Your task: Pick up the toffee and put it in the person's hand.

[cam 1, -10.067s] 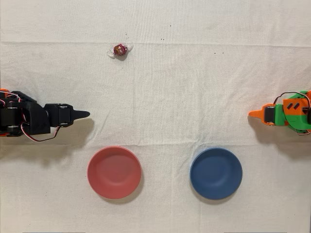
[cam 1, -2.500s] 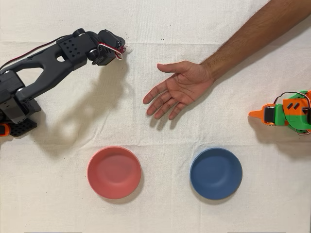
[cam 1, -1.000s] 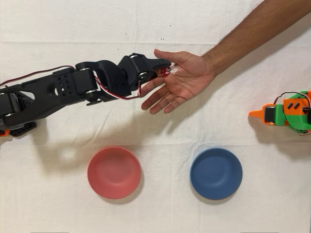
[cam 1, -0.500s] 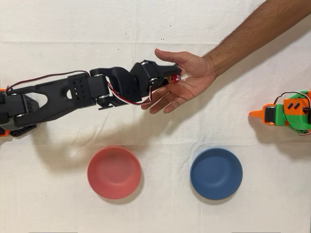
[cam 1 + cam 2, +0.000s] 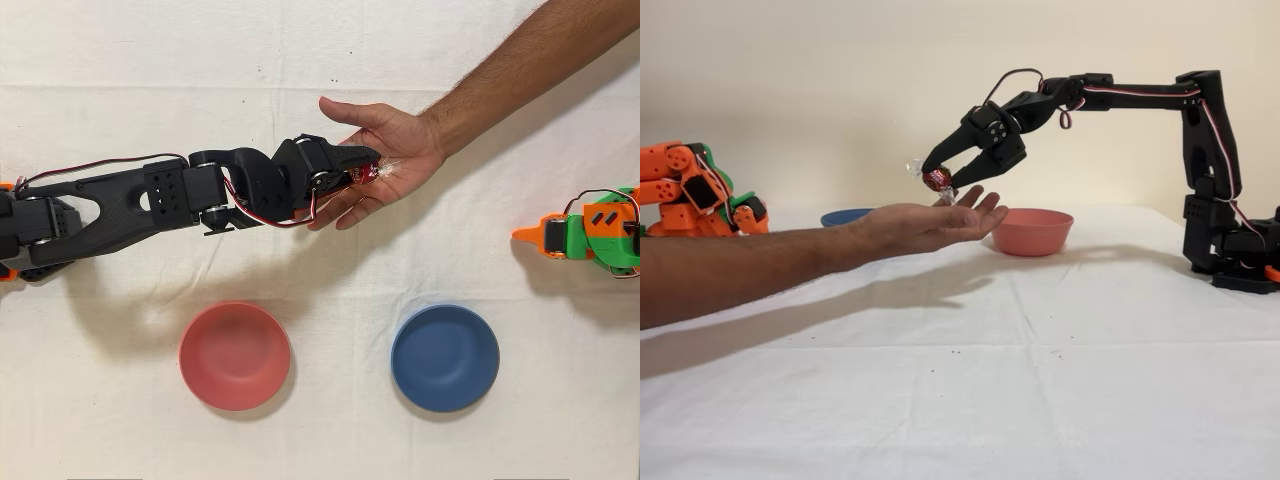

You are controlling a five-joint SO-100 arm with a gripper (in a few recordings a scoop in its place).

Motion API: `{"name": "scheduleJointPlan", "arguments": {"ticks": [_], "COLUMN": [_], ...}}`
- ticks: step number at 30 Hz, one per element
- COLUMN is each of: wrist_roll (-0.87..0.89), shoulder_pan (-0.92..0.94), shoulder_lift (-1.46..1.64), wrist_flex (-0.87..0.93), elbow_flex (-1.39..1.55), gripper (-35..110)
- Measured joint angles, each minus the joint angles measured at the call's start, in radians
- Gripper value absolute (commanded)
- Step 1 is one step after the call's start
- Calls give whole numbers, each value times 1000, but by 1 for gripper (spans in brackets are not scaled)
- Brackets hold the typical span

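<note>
In the overhead view we see the black arm stretched across the cloth, and its gripper (image 5: 362,172) is closed on the toffee (image 5: 366,173), which sits over the palm of the person's hand (image 5: 385,160). The fingers of this hand are partly hidden under the arm, so from above we cannot tell how high the sweet is over the palm. In the fixed view the gripper (image 5: 936,180) pinches the toffee (image 5: 937,179) between its two tips, just above the open hand (image 5: 930,224), and one clear twisted end seems to touch the palm or nearly so. We think the main risk is at the release: the sweet is round, the palm is almost flat and tilted a little, so it may roll off toward the fingers and fall on the table. The wrapper end may also catch on a tip when the jaws open.
</note>
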Motion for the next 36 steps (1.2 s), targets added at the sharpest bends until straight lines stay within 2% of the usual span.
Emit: {"name": "scheduleJointPlan", "arguments": {"ticks": [21,28,31,36], "wrist_roll": [87,100,106,158], "shoulder_pan": [15,31,55,101], "shoulder_lift": [49,158,233,411], "wrist_flex": [61,61,61,67], "elbow_flex": [78,155,210,351], "gripper": [22,13,1,0]}}
